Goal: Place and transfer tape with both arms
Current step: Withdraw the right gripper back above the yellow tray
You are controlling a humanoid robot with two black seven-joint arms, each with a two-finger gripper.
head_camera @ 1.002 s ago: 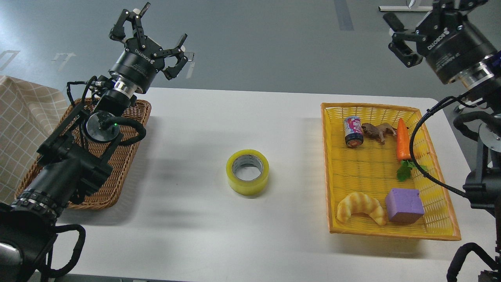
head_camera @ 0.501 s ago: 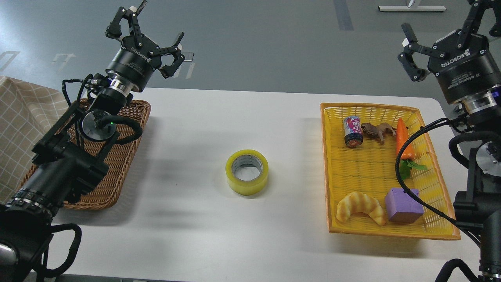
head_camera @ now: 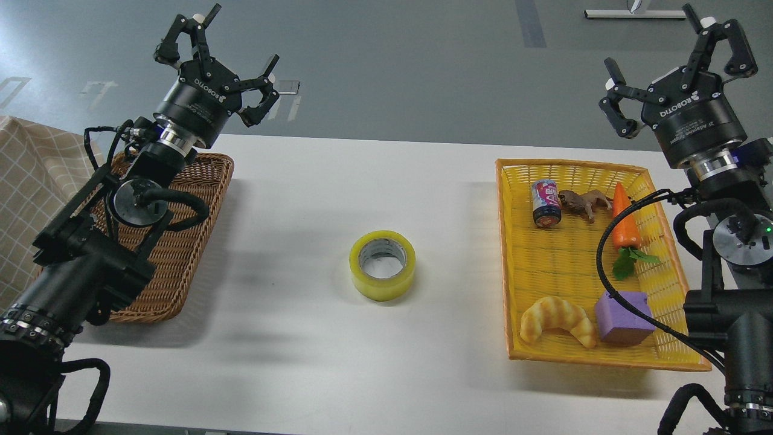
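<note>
You see the tape (head_camera: 383, 264) lying flat on the white table (head_camera: 314, 350), core opening up, roughly midway between the brown wicker basket (head_camera: 181, 254) on your left and the yellow basket (head_camera: 664, 338) on your right, touching neither. Your left end effector (head_camera: 216, 43) hangs raised above the far corner of the wicker basket, fingers spread wide and holding nothing. Your right end effector (head_camera: 676, 54) is lifted beyond the yellow basket's far right corner, fingers likewise spread and empty. Inside the yellow basket you find a can (head_camera: 545, 204), a toy animal (head_camera: 583, 202), a carrot (head_camera: 624, 217), a croissant (head_camera: 555, 320) and a purple block (head_camera: 623, 317).
</note>
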